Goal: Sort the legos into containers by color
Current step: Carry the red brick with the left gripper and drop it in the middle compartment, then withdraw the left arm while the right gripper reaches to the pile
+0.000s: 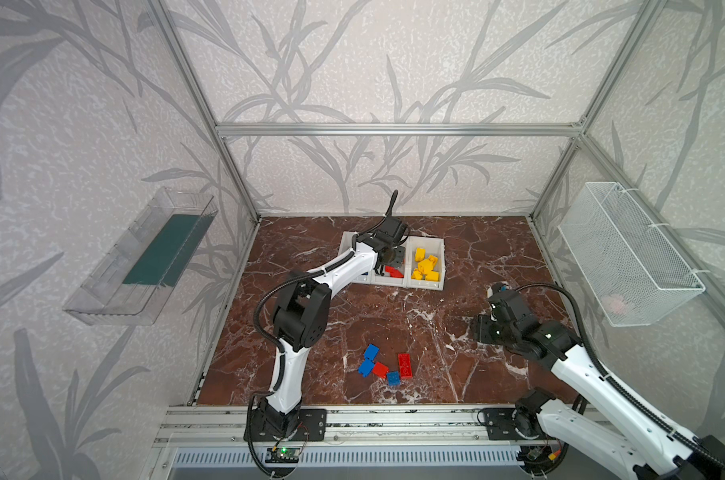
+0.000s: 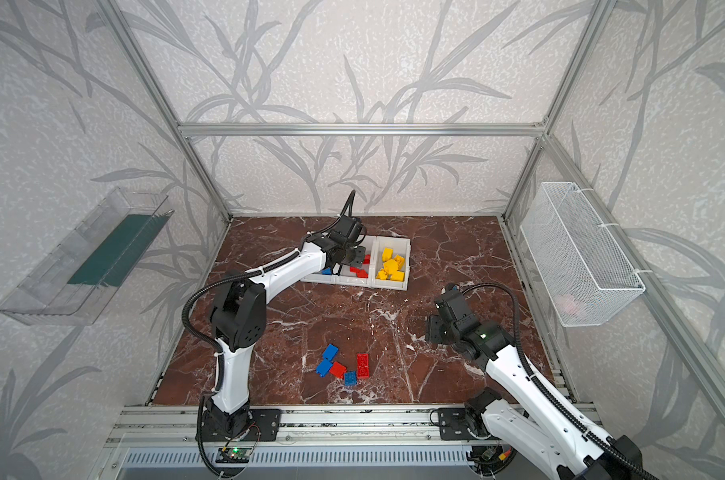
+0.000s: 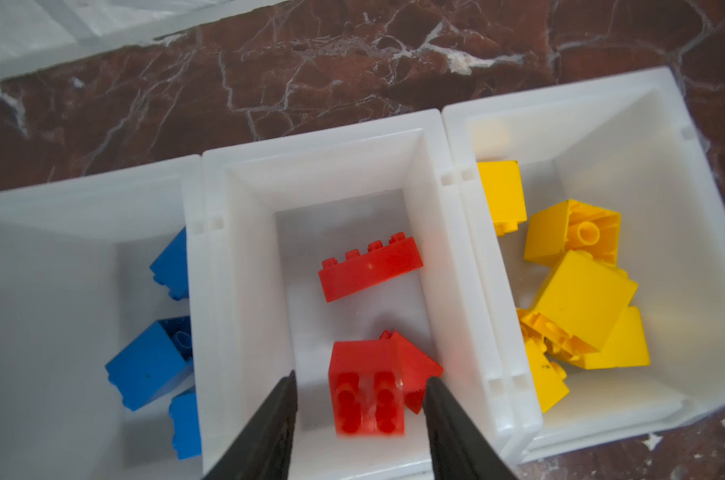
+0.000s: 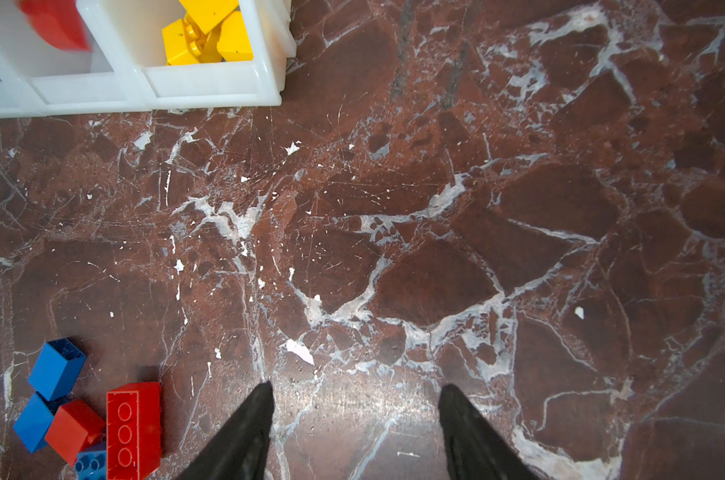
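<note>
Left pincer (image 3: 361, 377) hangs over the middle container (image 3: 431, 174) with its two fingers partly apart. Between them is a square red lego (image 3: 367, 399). It looks blurry, and a gap shows beside it, so nothing is gripped. Right next to it is another red lego (image 3: 419, 365), half hidden, and a bit further out lies a long red lego (image 3: 371, 270). On one side of the pincer, the next container holds blue legos (image 3: 148, 365), cut off by the wall. On the other side is a heap of yellow legos (image 3: 581, 299). In both top views the arm hides the pincer's fingers and most of the blue container. Right pincer (image 4: 356, 385) is well apart, open and empty over the brown table (image 4: 518, 208). Five loose legos (image 1: 383, 368), red and blue, lie near it.
</note>
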Available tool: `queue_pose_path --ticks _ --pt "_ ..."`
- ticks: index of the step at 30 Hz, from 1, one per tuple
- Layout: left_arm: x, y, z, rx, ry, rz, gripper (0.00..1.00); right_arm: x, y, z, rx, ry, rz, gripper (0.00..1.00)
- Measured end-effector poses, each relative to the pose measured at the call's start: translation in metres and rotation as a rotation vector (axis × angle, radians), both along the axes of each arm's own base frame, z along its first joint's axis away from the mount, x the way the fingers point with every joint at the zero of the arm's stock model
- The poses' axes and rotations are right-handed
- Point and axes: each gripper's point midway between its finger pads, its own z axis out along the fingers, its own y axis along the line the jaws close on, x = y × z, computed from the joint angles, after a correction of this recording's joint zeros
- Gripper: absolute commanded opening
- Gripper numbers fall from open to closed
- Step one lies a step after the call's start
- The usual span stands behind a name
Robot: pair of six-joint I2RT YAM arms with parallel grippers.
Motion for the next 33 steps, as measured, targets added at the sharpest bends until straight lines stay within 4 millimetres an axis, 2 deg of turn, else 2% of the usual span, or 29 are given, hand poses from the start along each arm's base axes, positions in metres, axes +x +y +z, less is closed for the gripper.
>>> queue_pose_path --ticks 9,15,21,27,33 --pt "-0.001 0.006 0.002 -0.014 -0.013 0.014 0.61 -0.001 0.001 -0.001 0.006 0.007 0.003 0.64" --pt "-0.020 0.021 0.013 -0.037 -0.025 0.031 0.62 -0.004 0.004 -0.002 0.005 0.015 0.016 0.64" --pt "-0.050 0.048 0.032 -0.081 -0.055 0.068 0.63 -0.013 0.013 -0.007 -0.008 0.045 0.066 0.64" --pt "-0.085 0.075 0.032 -0.128 -0.062 0.124 0.63 -0.031 0.042 -0.022 -0.043 0.110 0.169 0.64" --pt "-0.120 0.097 0.019 -0.145 -0.037 0.166 0.64 -0.055 0.090 -0.032 -0.102 0.158 0.311 0.64"
